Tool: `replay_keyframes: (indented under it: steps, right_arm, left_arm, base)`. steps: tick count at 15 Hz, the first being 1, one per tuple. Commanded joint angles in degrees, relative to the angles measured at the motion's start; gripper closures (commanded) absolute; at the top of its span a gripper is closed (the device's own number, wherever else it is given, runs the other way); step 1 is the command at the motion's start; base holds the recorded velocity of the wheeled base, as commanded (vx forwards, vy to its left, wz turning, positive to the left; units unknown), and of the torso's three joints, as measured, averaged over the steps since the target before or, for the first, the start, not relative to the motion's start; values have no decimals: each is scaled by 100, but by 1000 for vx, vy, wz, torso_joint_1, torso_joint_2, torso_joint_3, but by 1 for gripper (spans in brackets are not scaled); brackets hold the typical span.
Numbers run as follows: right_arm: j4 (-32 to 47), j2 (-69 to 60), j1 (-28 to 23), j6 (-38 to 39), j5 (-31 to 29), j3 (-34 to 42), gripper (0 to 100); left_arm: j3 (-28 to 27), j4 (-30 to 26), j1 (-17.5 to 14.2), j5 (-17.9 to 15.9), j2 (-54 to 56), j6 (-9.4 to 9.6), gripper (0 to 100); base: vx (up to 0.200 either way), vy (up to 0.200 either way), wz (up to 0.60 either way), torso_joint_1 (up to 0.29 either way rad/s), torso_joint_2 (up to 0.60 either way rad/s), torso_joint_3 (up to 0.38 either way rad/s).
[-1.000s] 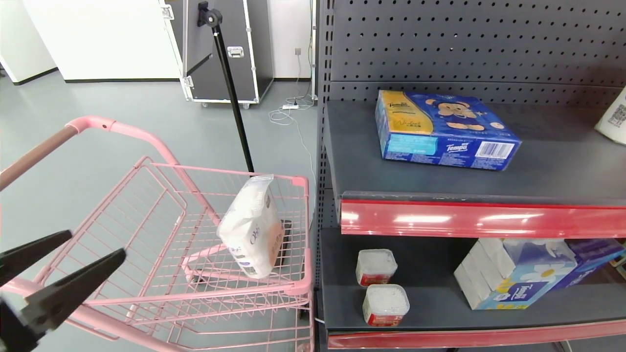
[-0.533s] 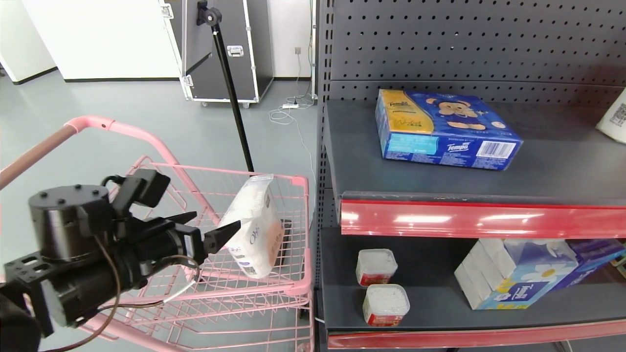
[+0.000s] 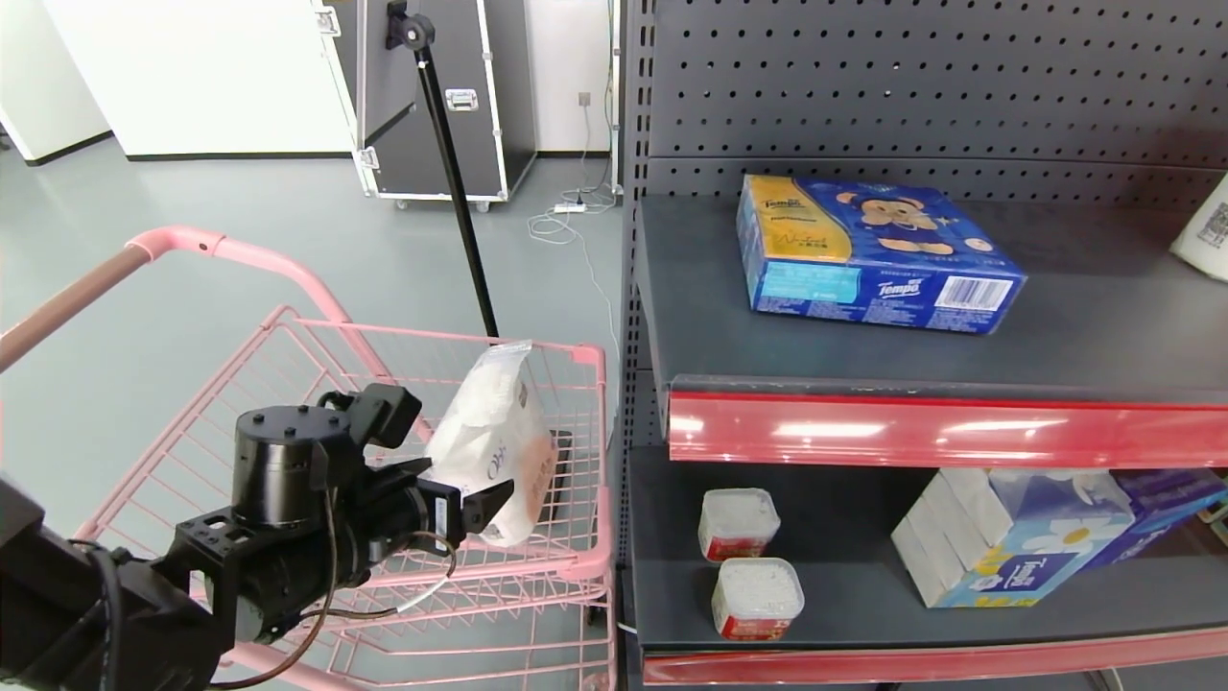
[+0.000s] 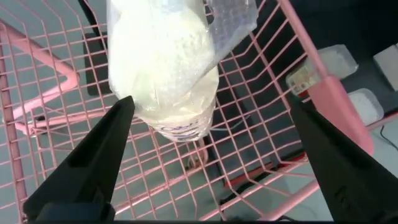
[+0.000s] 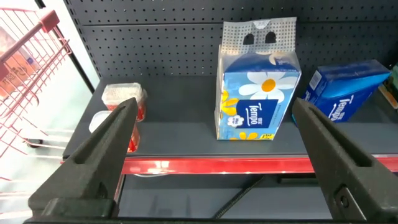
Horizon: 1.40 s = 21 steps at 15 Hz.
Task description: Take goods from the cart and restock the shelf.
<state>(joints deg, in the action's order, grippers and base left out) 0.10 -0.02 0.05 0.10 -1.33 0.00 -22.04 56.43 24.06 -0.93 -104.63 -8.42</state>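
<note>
A white soft pack [image 3: 494, 422] stands tilted against the far wall of the pink cart [image 3: 576, 561]. My left gripper [image 3: 467, 488] is inside the cart basket, open wide, with its fingers level with the pack's lower end. In the left wrist view the pack [image 4: 163, 68] lies just ahead of the left gripper [image 4: 209, 98], between the spread fingers, and I cannot tell if they touch it. My right gripper [image 5: 214, 102] is open with nothing in it and faces the lower shelf [image 5: 205, 165].
The upper shelf [image 3: 1103, 336] holds a flat blue tissue box [image 3: 873, 254] and a white item [image 3: 1204, 230] at the right edge. On the lower shelf stand two tubs [image 3: 737, 523] and blue tissue packs [image 3: 1017, 547]. A black stand pole [image 3: 460, 192] rises behind the cart.
My left arm has swung from the lower left corner into the cart basket and lowered to the white pack. Its gripper has stayed open. The pack has tilted slightly.
</note>
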Motion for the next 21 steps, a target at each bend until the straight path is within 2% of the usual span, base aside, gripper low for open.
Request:
replay_keyframes:
  steps: [1, 5, 7, 12, 14, 16, 18, 21]
  right_arm:
    - [-1, 2, 4, -1, 1, 0, 0]
    - [-1, 2, 4, -1, 1, 0, 0]
    - [-1, 2, 4, -1, 1, 0, 0]
    - [-1, 2, 4, -1, 1, 0, 0]
    - [-1, 2, 4, -1, 1, 0, 0]
    - [-1, 2, 4, -10, 10, 0, 0]
    - [-1, 2, 4, -10, 1, 0, 0]
    - [-1, 2, 4, -10, 10, 0, 0]
  left_arm:
    - [7, 8, -7, 22, -277, -1, 0]
    - [7, 861, 2, 198, -919, 7, 0]
    - [-11, 1054, 2, 207, -1042, 34, 0]
    - [95, 1054, 19, 224, -717, 69, 0]
    - [279, 1054, 28, 233, -426, 245, 0]
    - [385, 1063, 2, 383, -356, 236, 0]
    - [350, 1054, -7, 418, -409, 218, 0]
    - [-11, 1054, 2, 515, -840, 227, 0]
  base:
    - [0, 0, 0, 0, 0, 0]
    - [0, 0, 0, 0, 0, 0]
    - [0, 0, 0, 0, 0, 0]
    - [0, 0, 0, 0, 0, 0]
    - [0, 0, 0, 0, 0, 0]
    - [0, 0, 0, 0, 0, 0]
    - [0, 0, 0, 0, 0, 0]
    - [0, 0, 0, 0, 0, 0]
